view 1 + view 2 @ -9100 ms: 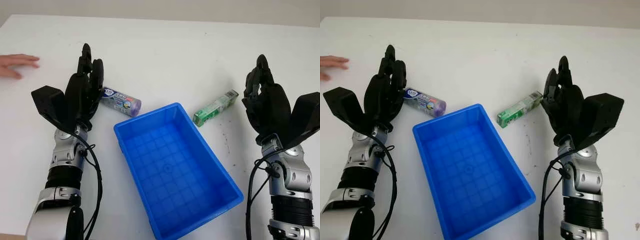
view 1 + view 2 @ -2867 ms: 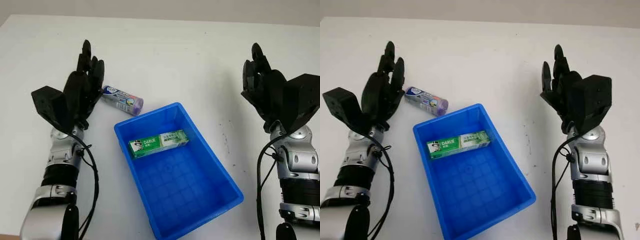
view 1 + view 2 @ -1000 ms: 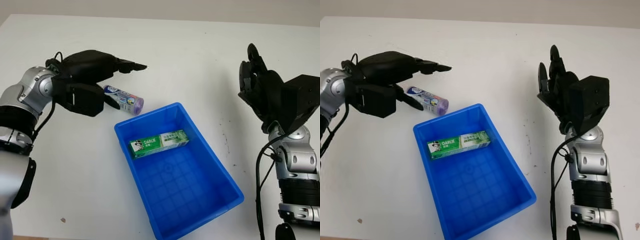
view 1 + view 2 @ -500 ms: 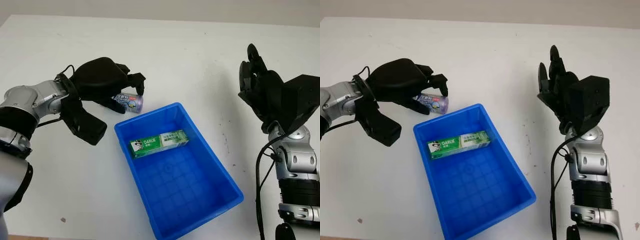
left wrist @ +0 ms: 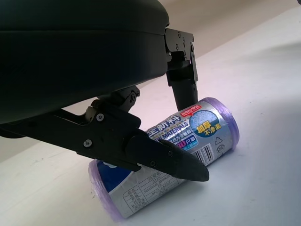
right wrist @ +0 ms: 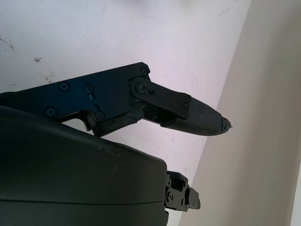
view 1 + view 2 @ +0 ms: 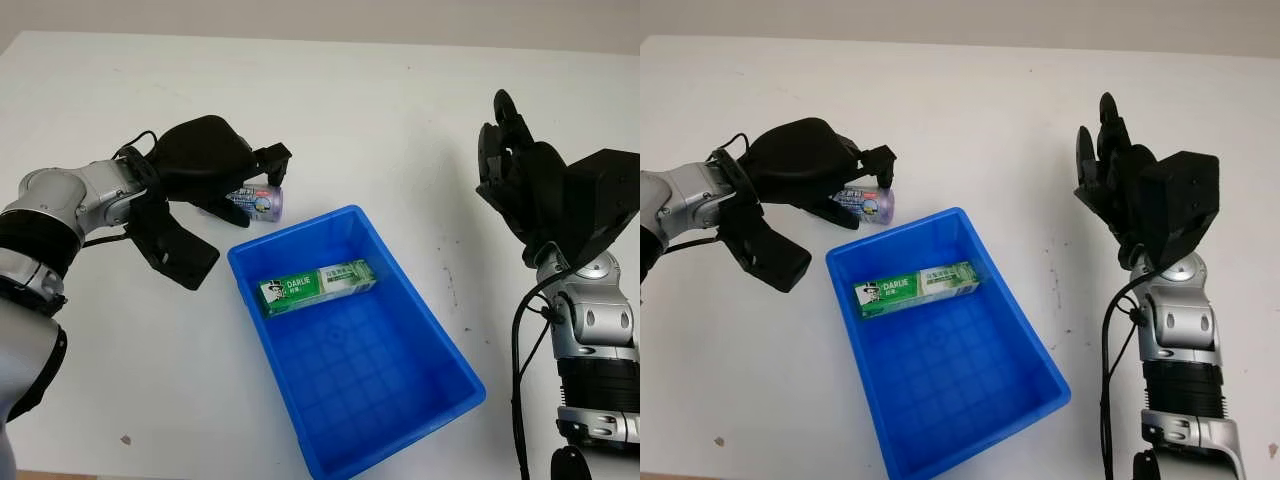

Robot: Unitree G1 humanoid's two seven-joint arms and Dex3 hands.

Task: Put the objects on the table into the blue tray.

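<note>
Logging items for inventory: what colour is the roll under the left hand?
Purple roll with a silvery printed label, clearest in the left wrist view.

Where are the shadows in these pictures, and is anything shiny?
Left eye view: there is a soft grey shadow on the table under the left hand, which grips the roll; the open right hand is up at the right. Left wrist view: the roll's glossy label glints, with a dark shadow beneath it.
</note>
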